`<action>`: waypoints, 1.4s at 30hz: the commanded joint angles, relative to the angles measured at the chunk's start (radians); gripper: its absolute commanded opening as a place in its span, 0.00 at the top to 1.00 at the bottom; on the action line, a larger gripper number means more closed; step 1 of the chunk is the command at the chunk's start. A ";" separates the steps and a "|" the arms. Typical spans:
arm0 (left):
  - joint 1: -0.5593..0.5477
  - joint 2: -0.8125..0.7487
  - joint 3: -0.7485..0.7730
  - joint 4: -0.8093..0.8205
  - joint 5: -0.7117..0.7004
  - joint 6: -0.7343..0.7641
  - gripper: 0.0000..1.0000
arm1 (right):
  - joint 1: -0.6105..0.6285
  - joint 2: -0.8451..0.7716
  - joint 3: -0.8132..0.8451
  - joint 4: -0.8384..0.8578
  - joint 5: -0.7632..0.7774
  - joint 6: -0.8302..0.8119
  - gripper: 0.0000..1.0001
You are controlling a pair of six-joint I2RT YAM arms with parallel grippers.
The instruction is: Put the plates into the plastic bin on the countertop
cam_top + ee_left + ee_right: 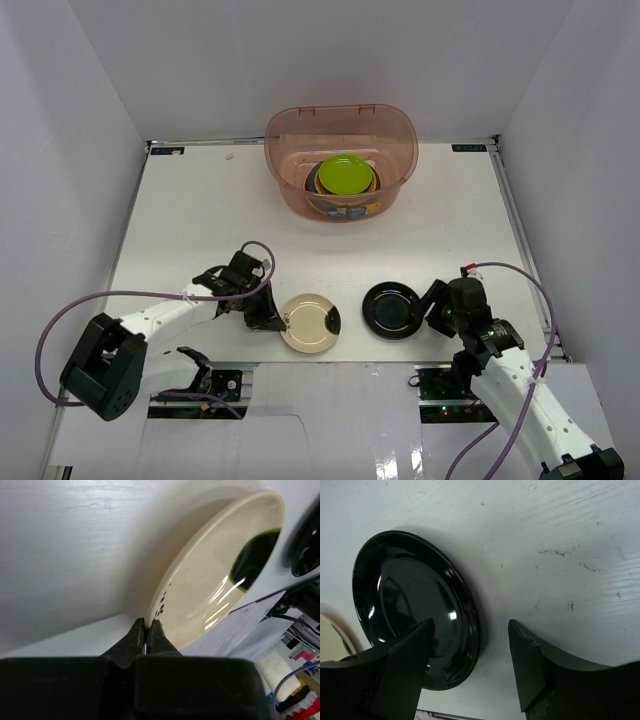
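Note:
A cream plate with a black patch (pixel 305 325) (pixel 215 580) lies near the front of the countertop (pixel 200 220). My left gripper (pixel 275 320) (pixel 148 622) is shut on its left rim. To the right lies a glossy black plate (pixel 392 310) (pixel 410 600). My right gripper (pixel 432 305) (pixel 470 625) is open and straddles that plate's right rim, one finger over the dish and the other over bare table. The plastic bin (pixel 283 150) stands at the back centre. It holds a stack of plates with a lime green one (pixel 345 174) on top.
White walls close in the countertop on the left, back and right. The table's front edge (pixel 330 365) runs just in front of both plates, with the arm bases below it. A purple cable (pixel 60 330) loops out from the left arm.

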 commanded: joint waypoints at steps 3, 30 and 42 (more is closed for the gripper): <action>-0.006 -0.132 0.084 -0.032 -0.098 0.014 1.00 | -0.006 0.047 -0.063 0.103 -0.061 0.074 0.36; 0.103 1.018 1.824 -0.205 -0.327 0.138 1.00 | -0.003 0.061 0.116 0.271 -0.251 -0.090 0.92; 0.137 1.127 1.836 -0.151 -0.164 0.164 0.08 | -0.003 0.157 0.409 0.270 -0.196 -0.133 0.92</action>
